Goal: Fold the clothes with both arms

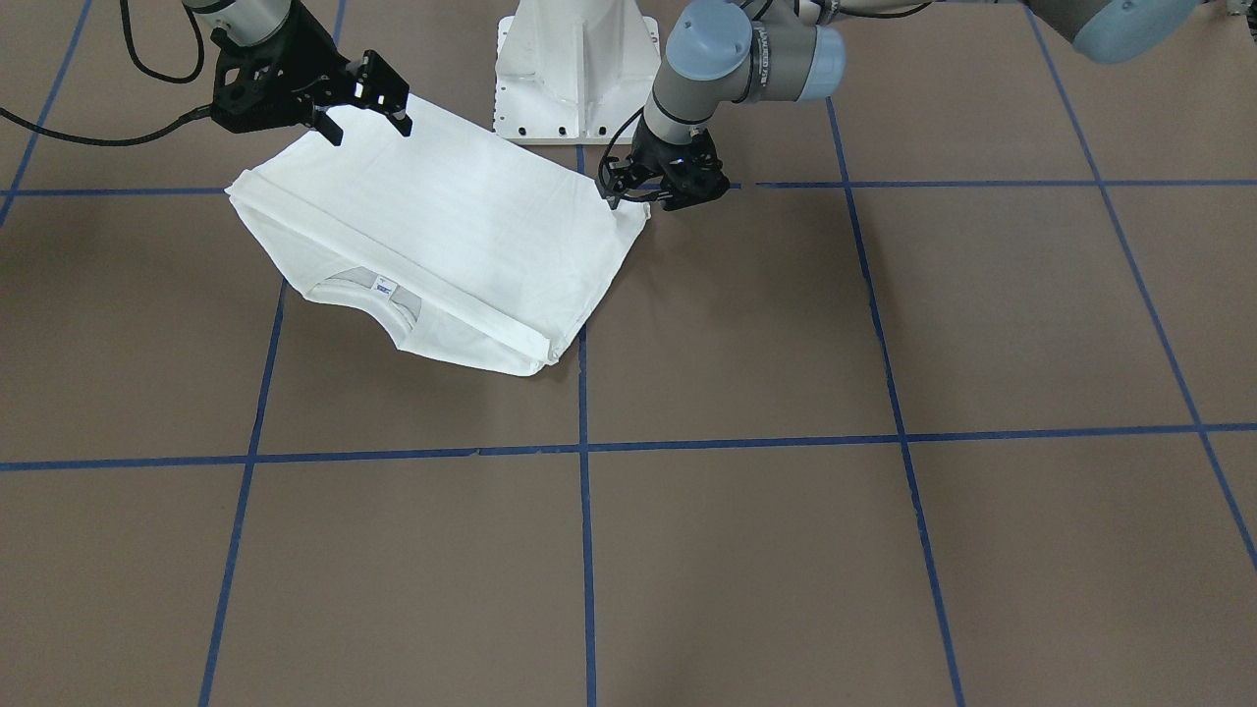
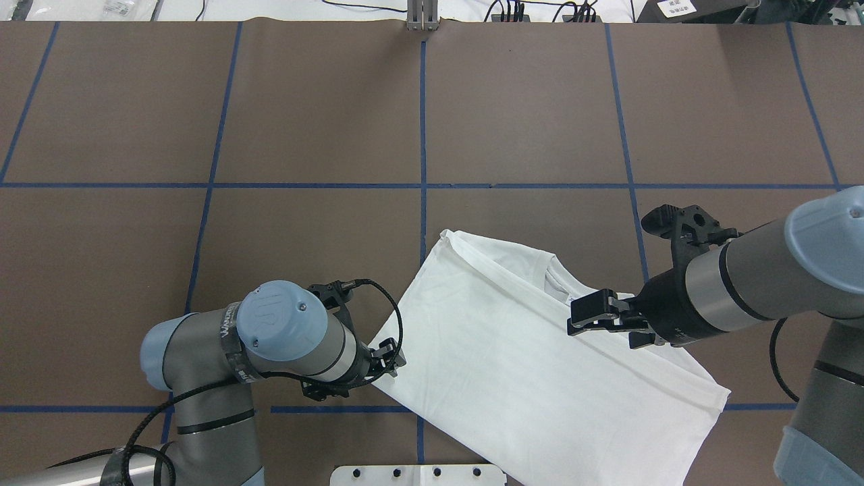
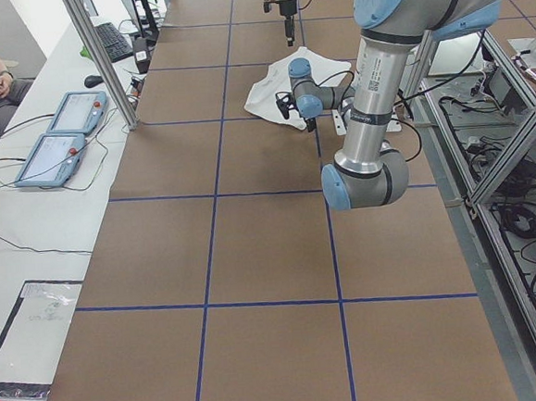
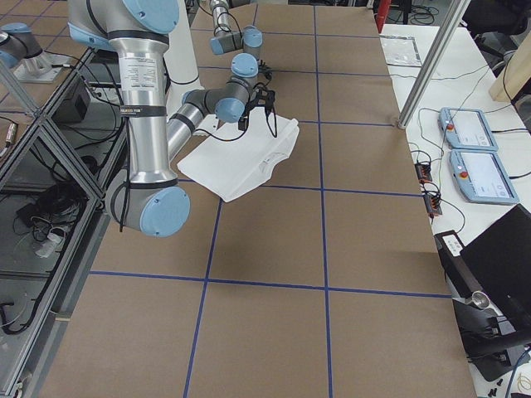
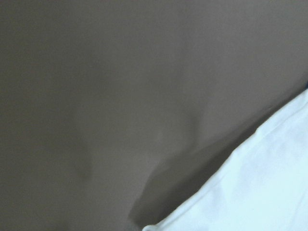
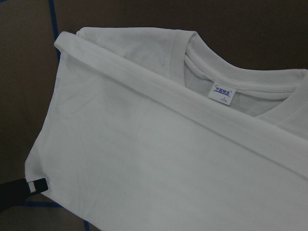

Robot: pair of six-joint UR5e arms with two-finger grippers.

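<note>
Brown table (image 1: 884, 550) with a blue tape grid. The right arm (image 2: 742, 290) blocks part of my overhead view of the white T-shirt (image 1: 462, 226). The shirt lies folded near the pedestal base (image 1: 574, 69), collar end away from the robot. Right gripper (image 1: 369, 131) hangs over the shirt's edge, fingers spread and holding nothing. Left gripper (image 1: 653, 196) touches the opposite corner. I can't tell if it's clamped, since the left wrist feed is a blur. The collar (image 6: 240, 77) shows a neck label (image 6: 223, 91) with unreadable blue print.
</note>
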